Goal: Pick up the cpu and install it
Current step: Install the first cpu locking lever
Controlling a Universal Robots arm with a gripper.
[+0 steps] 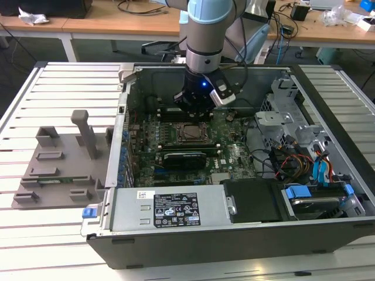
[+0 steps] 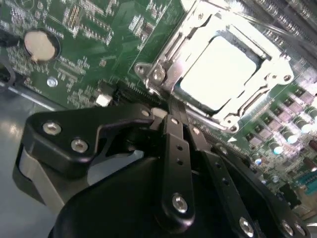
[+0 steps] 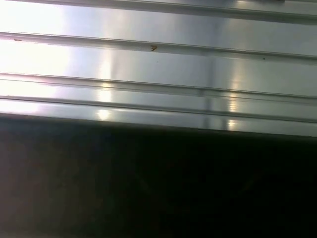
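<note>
The cpu (image 2: 219, 71) already lies flat inside the metal socket frame (image 2: 163, 59) on the green motherboard (image 1: 231, 158), its pale silvery top showing through the frame's opening in the second wrist view, so the chip seems to be seated or close to it. The gripper (image 2: 172, 110) hangs low over the board inside the open computer case (image 1: 117, 175). In the exterior view it sits just at the far edge of the socket, towards the middle of the case. Its black fingers (image 2: 176, 148) look pressed together at the tips with nothing between them, and the tips reach to the near corner of the frame by its hinge. The main risk I see is that corner: the tips are so close to the frame that a small slip sideways or downward could knock the hinge, scrape the board, or catch one of the small parts beside the socket. If the chip is not fully square in its seat, any push on the frame could press it crooked and bend the contacts beneath, though whether it sits true cannot be told from here. The round coin battery (image 2: 41, 44) lies well apart and seems safe. The grey fixture blocks (image 1: 58, 158) rest on the slatted table (image 1: 35, 246) outside the case, on the exterior view's left.
</note>
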